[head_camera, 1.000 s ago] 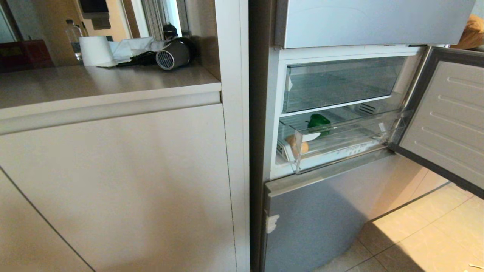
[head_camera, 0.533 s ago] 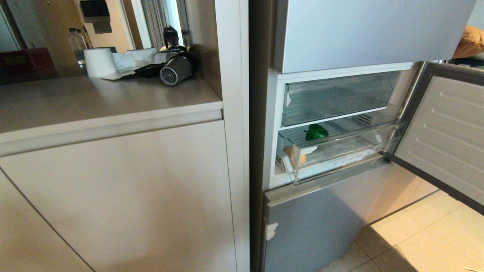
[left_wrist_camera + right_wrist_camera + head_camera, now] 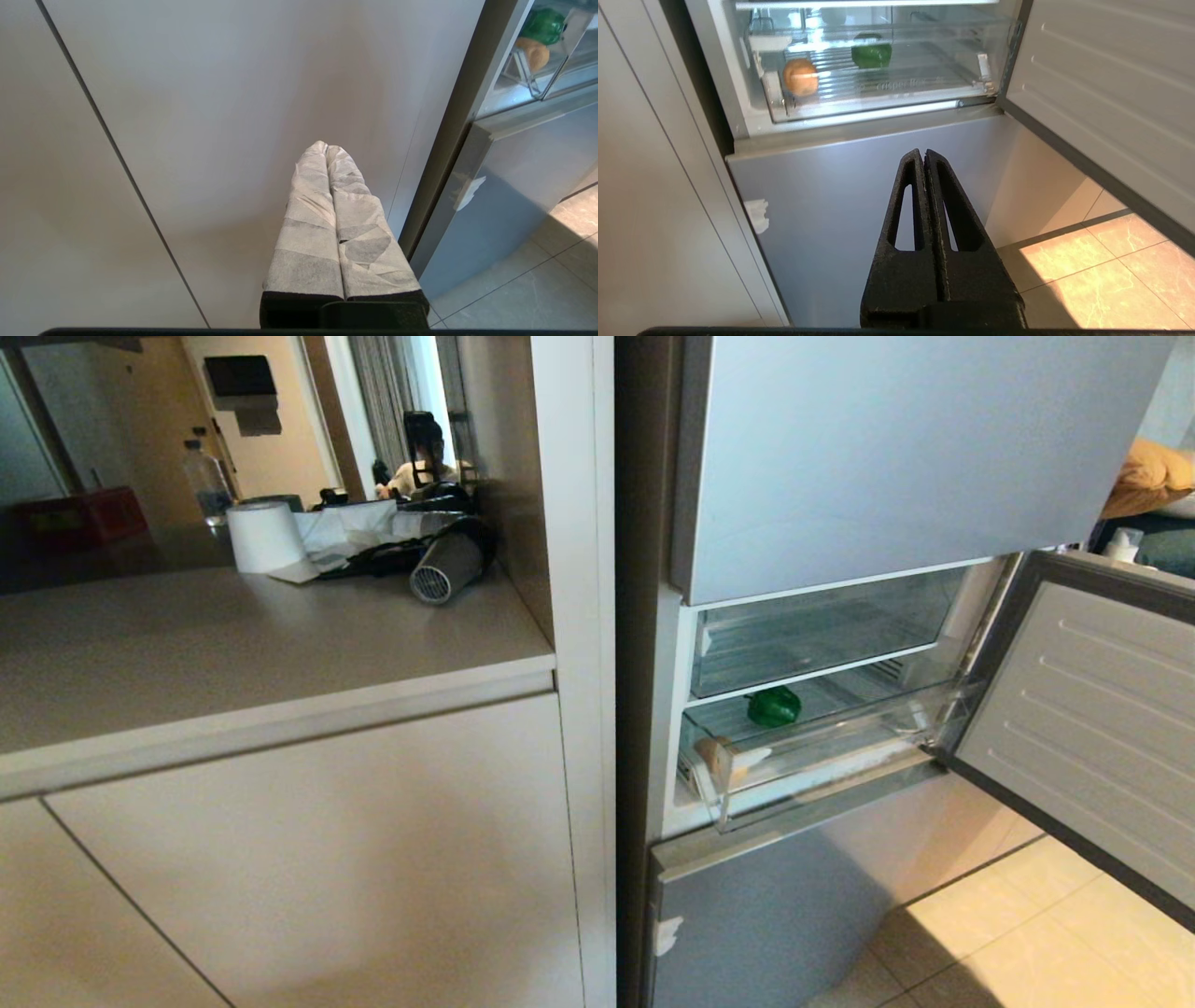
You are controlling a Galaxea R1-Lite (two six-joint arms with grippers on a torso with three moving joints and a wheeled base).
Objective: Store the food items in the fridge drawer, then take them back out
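- The fridge stands to the right of a pale cabinet, with its middle door swung wide open to the right and the lowest panel shut.
- The cabinet's desk carries a white paper roll and a grey-black hair dryer near its back edge, well apart from the fridge's open section.
- The fridge drawer, a clear plastic bin, sits pulled slightly forward in the open compartment; its walls look thin and stiff, so I judge it should be pushed and pulled gently by its front lip.
- The left hand, fingers wrapped in pale tape, is pressed fully together and empty, facing the cabinet front.
- The right hand is likewise closed tight with nothing in it, pointing at the lowest panel below the drawer.
- The green bell pepper lies toward the back of the drawer; it looks glossy, light and hollow, so probably slippery. A moderate grip across its body seems best.
- The potato rests at the drawer's front left corner, apart from the pepper; it looks firm, denser and matte, so a grip across its middle should hold well.
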